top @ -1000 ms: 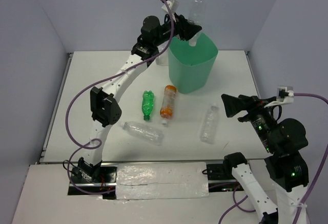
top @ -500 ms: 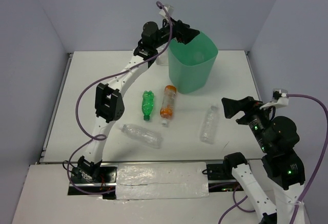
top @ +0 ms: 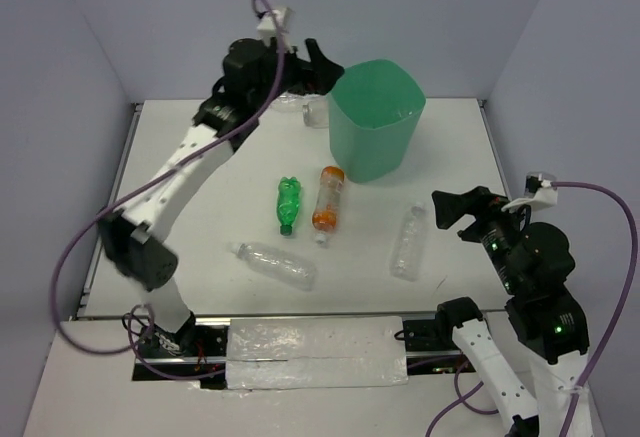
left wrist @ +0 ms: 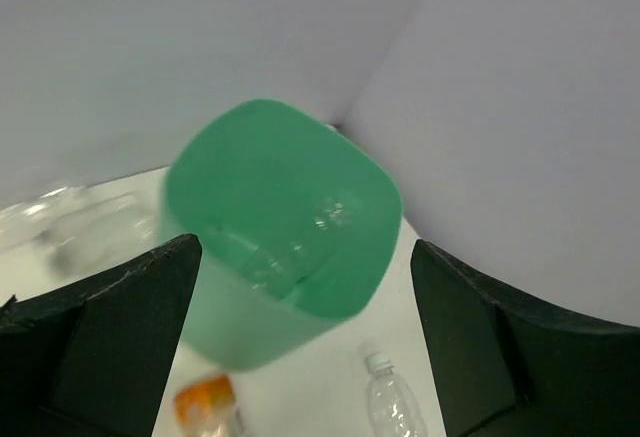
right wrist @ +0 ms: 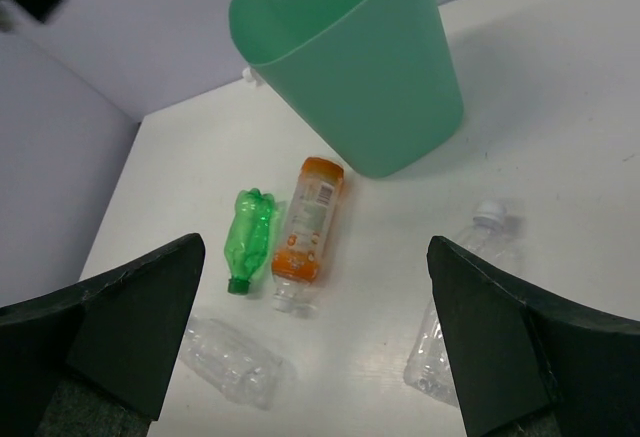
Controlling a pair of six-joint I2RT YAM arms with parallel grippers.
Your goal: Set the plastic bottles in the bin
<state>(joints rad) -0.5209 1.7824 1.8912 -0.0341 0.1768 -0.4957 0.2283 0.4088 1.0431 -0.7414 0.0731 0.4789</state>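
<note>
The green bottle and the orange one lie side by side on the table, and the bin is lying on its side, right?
Not quite: the bin stands upright, opening up, as the top view shows. The green bottle and the orange one do lie side by side on the table.

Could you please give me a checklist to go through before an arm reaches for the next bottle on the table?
1. Left gripper open and empty: ok.
2. Right gripper open and empty: ok.
3. Tall mint-green plastic bin upright, mouth unblocked: ok.
4. Clear crinkly bottle with white cap below the right gripper lies apart from the others: ok.
5. Small green plastic bottle free of the orange-ended bottle beside it: ok.
6. All bottles binned: not ok, several lie on the table.
</note>
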